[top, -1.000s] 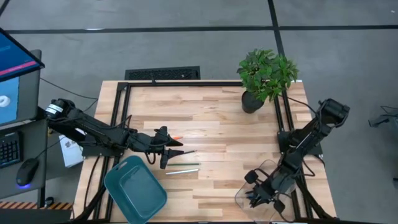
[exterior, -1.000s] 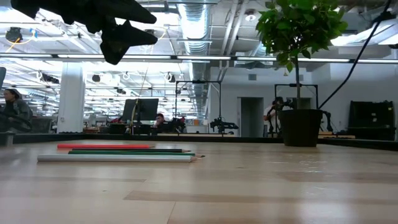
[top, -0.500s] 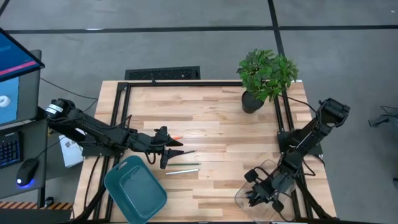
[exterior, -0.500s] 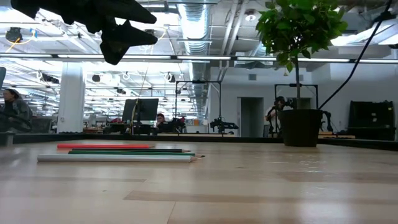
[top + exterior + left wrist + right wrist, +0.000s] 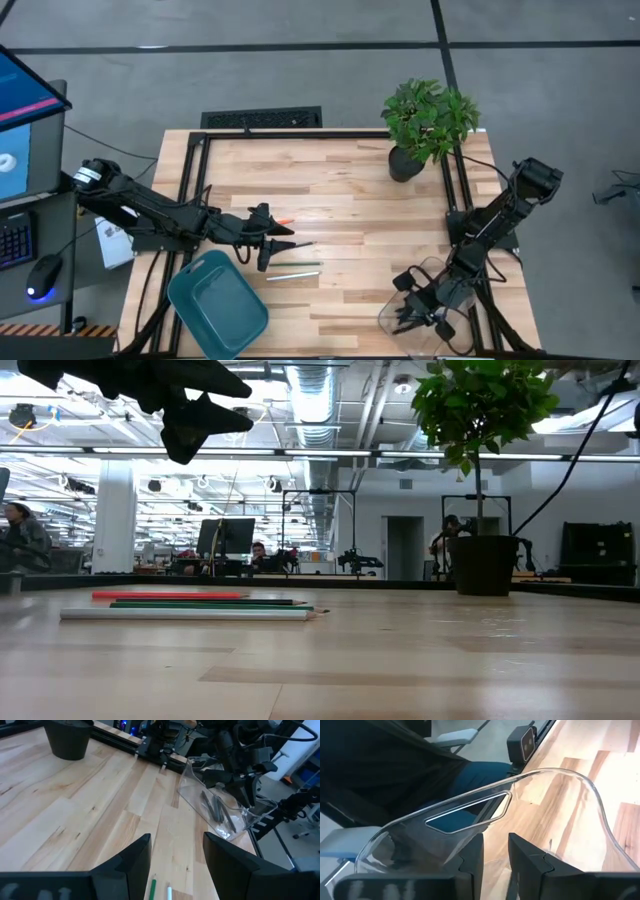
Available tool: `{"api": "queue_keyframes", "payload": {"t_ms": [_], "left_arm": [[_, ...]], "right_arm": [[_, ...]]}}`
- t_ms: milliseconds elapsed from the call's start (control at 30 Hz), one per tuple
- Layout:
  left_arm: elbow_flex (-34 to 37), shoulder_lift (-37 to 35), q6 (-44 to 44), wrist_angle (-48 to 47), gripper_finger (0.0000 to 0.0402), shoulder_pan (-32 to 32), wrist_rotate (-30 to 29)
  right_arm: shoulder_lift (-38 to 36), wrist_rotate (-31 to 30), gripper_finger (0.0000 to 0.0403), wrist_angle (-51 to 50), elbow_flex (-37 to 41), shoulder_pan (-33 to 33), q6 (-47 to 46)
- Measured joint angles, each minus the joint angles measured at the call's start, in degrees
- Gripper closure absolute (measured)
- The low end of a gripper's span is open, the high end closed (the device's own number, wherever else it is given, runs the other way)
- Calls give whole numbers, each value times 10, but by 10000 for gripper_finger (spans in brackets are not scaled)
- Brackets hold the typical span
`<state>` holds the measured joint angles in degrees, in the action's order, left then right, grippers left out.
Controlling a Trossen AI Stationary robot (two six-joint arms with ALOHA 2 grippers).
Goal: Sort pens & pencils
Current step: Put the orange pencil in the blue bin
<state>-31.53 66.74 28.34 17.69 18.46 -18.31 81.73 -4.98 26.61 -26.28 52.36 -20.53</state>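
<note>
Four pencils (image 5: 294,268) lie together on the wooden table (image 5: 350,200), at about 8 o'clock from its centre in the high view: an orange-red one (image 5: 165,595) farthest back, a dark one and then a green one (image 5: 205,602) in the middle, a pale one (image 5: 185,614) nearest the front edge. Their long axes run parallel, along the 3-to-9 o'clock line. The left gripper (image 5: 270,243) hangs above them, close to their 9 o'clock ends, its fingers (image 5: 131,862) partly open and holding nothing. The teal bin (image 5: 217,303) sits at 7 o'clock from that gripper, just beside it.

The right gripper (image 5: 412,315) is over the clear tray (image 5: 225,810) at the table's 5 o'clock corner; the dark pens (image 5: 215,809) lie inside that tray. Its fingers (image 5: 470,855) stand slightly apart with nothing visible between them, which suggests a release.

The left arm is by far the nearer to the pencils. A pick likely requires the jaws set across the long axis, then a straight descent.
</note>
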Motion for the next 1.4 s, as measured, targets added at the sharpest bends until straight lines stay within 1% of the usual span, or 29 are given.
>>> {"api": "queue_keyframes", "payload": {"t_ms": [100,233,300,467,600,700,833,933,1000,1100,1200,1400], "left_arm": [[0,0,0,0,230,0,0],[0,0,0,0,230,0,0],[0,0,0,0,230,0,0],[0,0,8,0,230,0,0],[0,0,9,-4,230,0,0],[0,0,9,-4,230,0,0],[0,0,6,-4,230,0,0],[0,0,5,-8,230,0,0],[0,0,5,-8,230,0,0],[0,0,5,-8,230,0,0],[0,0,4,-8,230,0,0],[0,0,2,-8,230,0,1]], "right_arm": [[0,0,290,0,0,0,3],[-2,4,290,16,0,5,38],[-14,5,290,27,0,12,58],[-76,6,290,13,0,27,88],[-130,1,290,-27,-1,32,90],[-152,-22,290,-51,-1,31,100],[-166,-84,290,-68,-1,19,159],[-170,-139,290,-73,-1,-5,200],[-170,-162,290,-73,-1,-29,217],[-170,-176,290,-73,-1,-74,221],[-170,-179,290,-70,-1,-123,221],[-170,-179,290,-20,-1,-219,221]]}}
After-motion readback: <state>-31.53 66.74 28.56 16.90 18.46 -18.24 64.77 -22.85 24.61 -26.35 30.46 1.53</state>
